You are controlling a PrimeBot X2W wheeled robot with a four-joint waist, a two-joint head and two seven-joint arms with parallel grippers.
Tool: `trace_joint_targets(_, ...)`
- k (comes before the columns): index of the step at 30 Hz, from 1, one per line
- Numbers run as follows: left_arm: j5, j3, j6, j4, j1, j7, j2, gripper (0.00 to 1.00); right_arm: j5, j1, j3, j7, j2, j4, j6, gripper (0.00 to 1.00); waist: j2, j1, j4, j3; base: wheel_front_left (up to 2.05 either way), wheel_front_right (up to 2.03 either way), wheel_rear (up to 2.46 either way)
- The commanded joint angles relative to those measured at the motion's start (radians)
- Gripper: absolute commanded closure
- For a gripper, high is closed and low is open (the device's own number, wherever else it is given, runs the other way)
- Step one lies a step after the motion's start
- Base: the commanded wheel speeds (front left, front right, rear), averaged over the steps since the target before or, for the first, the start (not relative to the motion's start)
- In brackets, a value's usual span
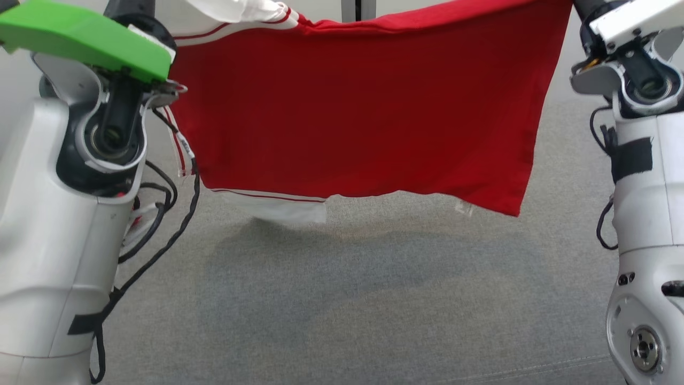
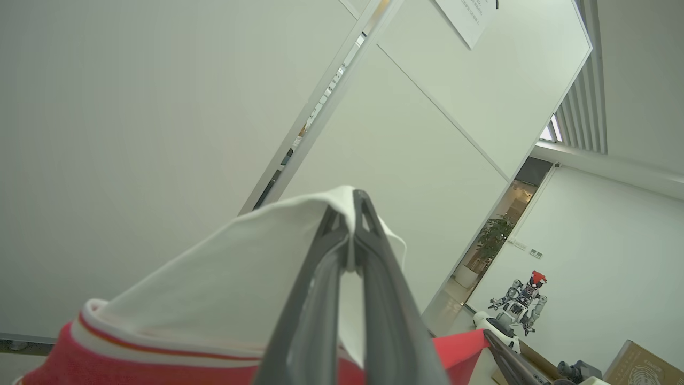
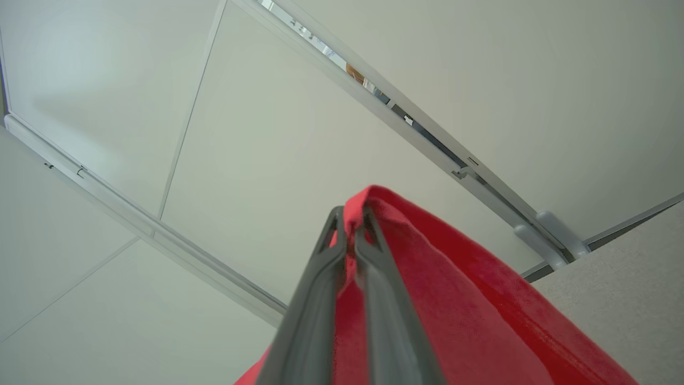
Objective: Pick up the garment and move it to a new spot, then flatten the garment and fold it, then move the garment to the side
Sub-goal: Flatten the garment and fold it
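You've got the garment (image 1: 363, 117) hanging spread above the grey surface (image 1: 374, 299): left end effector (image 2: 352, 214) clamped on white trim (image 2: 214, 289), right end effector (image 3: 351, 219) clamped on red corner (image 3: 427, 267). Move step, prob. Next: lower, lay it flat w/o bunching.

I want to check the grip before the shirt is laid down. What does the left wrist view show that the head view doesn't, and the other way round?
Left wrist view: the left gripper shut on the white corner of the garment, with a wall, a potted plant and a small robot figure behind. Head view: the red panel spread wide, hanging over the grey surface with its shadow beneath, and a green cover at upper left. Both: the red garment with its white, red-striped trim.
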Motion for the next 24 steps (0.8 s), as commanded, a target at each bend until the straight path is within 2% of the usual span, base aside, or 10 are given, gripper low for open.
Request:
trace_joint_targets(1, 0.004, -0.003, 0.002, 0.007, -0.042, 0.014, -0.001, 1.0, -0.032, -0.043, -0.025, 0.02, 0.006, -0.006, 0.0, 1.0, 0.0, 0.0, -0.006, -0.048, 0.0, 0.0, 0.0)
trace_joint_targets(9, 0.045, -0.044, 0.023, 0.061, -0.184, 0.102, 0.034, 1.0, -0.219, -0.204, -0.154, 0.113, 0.035, -0.02, 0.0, 1.0, 0.0, 0.0, -0.018, -0.09, 0.0, 0.0, 0.0)
trace_joint_targets(14, 0.073, -0.077, 0.034, 0.107, -0.246, 0.15, 0.053, 1.0, -0.343, -0.247, -0.223, 0.179, 0.043, -0.037, 0.0, 1.0, 0.0, 0.0, -0.015, -0.084, 0.0, 0.0, 0.0)
trace_joint_targets(17, 0.077, -0.087, 0.039, 0.134, -0.268, 0.167, 0.046, 1.0, -0.384, -0.255, -0.257, 0.21, 0.044, -0.037, 0.0, 1.0, 0.0, 0.0, -0.011, -0.063, 0.0, 0.0, 0.0)
trace_joint_targets(21, 0.092, -0.107, 0.047, 0.185, -0.301, 0.183, 0.032, 1.0, -0.416, -0.275, -0.28, 0.196, 0.044, 0.005, 0.0, 1.0, 0.0, 0.0, -0.005, -0.009, 0.0, 0.0, 0.0)
trace_joint_targets(24, 0.113, -0.123, 0.046, 0.238, -0.343, 0.178, 0.019, 1.0, -0.444, -0.307, -0.269, 0.141, 0.044, 0.046, 0.0, 1.0, 0.0, 0.0, -0.002, 0.046, 0.0, 0.0, 0.0)
